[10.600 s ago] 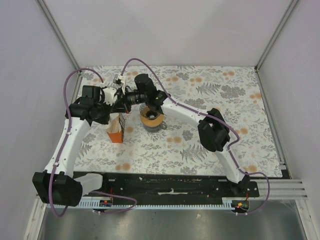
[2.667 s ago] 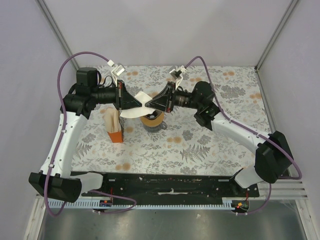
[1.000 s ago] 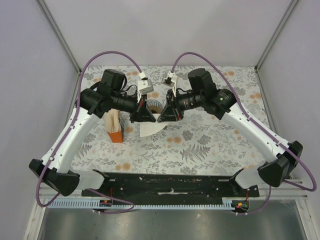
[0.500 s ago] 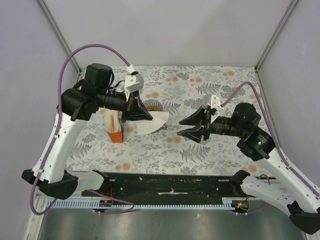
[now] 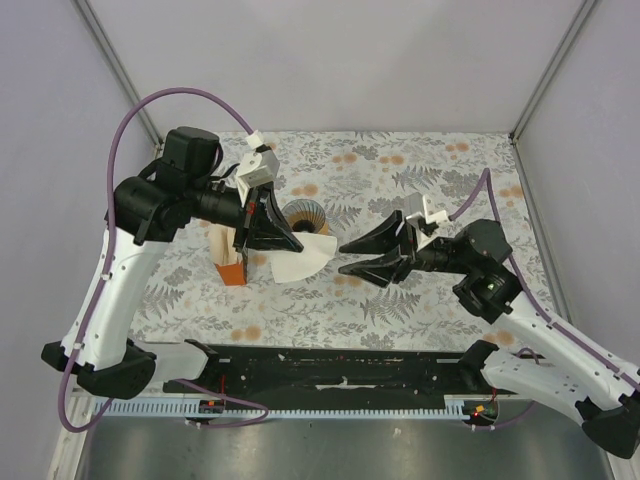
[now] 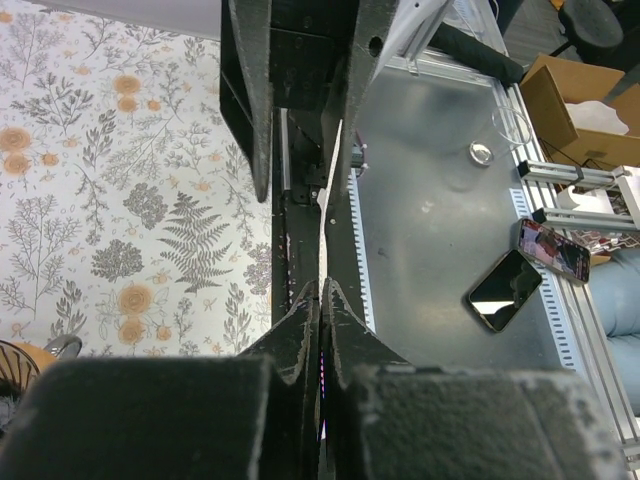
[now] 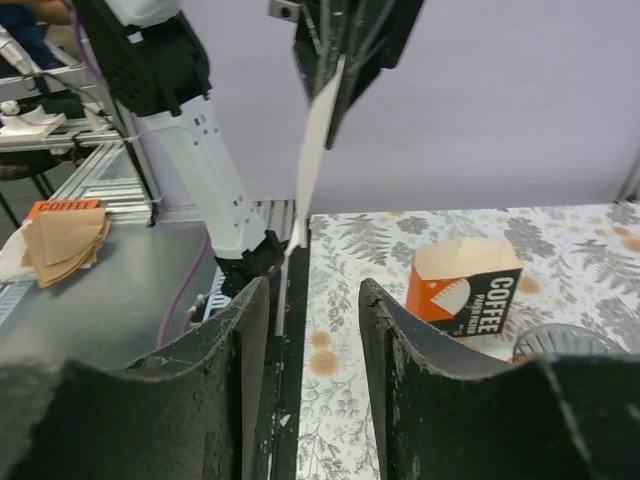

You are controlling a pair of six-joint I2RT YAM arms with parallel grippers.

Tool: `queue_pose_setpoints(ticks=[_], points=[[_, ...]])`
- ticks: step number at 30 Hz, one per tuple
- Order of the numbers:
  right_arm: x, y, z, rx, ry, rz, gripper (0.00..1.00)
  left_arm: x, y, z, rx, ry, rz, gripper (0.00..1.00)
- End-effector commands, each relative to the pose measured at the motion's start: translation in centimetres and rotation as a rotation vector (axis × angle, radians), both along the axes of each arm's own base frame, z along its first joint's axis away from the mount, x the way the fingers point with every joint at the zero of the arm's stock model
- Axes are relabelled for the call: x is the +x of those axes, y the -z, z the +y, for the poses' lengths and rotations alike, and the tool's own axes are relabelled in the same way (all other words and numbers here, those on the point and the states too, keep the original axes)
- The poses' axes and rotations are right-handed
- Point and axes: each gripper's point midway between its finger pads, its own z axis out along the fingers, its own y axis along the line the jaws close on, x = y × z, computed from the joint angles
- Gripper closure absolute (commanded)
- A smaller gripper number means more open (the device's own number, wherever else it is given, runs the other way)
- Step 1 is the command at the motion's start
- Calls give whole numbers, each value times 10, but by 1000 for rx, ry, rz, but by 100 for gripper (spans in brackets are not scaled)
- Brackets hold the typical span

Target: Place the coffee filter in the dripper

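Gripping, left arm: we see the left gripper (image 5: 288, 246) clenched. Its black fingers are pressed onto the upper edge of the thin white paper coffee filter (image 5: 306, 258). In the left wrist view the fingers (image 6: 300, 330) meet flush.

Filter: it hangs in the air from that grip, on the near side of the small round orange-tan dripper (image 5: 304, 212) and outside it. From the right wrist we see it edge-on (image 7: 314, 140), a pale strip dropping from the left gripper (image 7: 335, 70).

Right arm: the right gripper (image 5: 342, 257) is released, its two black fingers (image 7: 385, 330) spread apart. It lies to the right of the dripper and nearer than it, pointing at the filter. Its tips stop just beside the filter's right edge. We cannot tell whether they touch the paper.

Dripper: it stands upright on the grey floral-printed table cover (image 5: 450, 200) with its dark ribbed cone facing up. Its near left part is hidden behind the left gripper.

Packet: an orange-and-tan printed paper packet (image 5: 231, 256) stands upright to the left of the dripper, near it but apart. From the right wrist we read COFFEE on its black side (image 7: 465, 285).
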Motion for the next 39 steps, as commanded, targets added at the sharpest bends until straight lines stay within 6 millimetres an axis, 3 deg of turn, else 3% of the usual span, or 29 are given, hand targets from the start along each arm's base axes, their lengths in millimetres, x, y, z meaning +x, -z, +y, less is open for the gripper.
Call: queue_pose_setpoints(ticks=[1, 4, 5, 8, 15, 20, 22, 26, 31, 35, 39], points=[[-26, -27, 6, 59, -111, -103, 54, -9, -11, 2, -37, 38, -43, 98], [-30, -29, 7, 61, -120, -104, 71, -9, -11, 3, -35, 34, -44, 98], [-32, -31, 7, 64, -126, -111, 72, -9, -10, 2, -34, 34, -41, 98], [-33, -34, 7, 69, -128, -113, 69, -9, -9, 3, -33, 33, -41, 98], [-14, -32, 13, 62, -52, -82, 61, -10, -9, 3, -33, 34, -43, 98], [-17, -36, 17, 68, -70, -89, 60, -11, -9, 4, -31, 29, -44, 98], [-19, -38, 17, 72, -79, -96, 64, -11, -9, 4, -32, 31, -45, 98], [-25, -38, 16, 70, -105, -100, 83, -9, -8, 4, -25, 24, -50, 98], [-23, -34, 18, 48, -108, -79, 98, -5, -5, 4, -12, 9, -58, 98], [-21, -33, 20, 42, -107, -56, 100, 0, -5, 4, -2, -24, -68, 98], [-24, -36, 21, 48, -120, -49, 100, 20, 1, 4, 42, -121, -84, 98]])
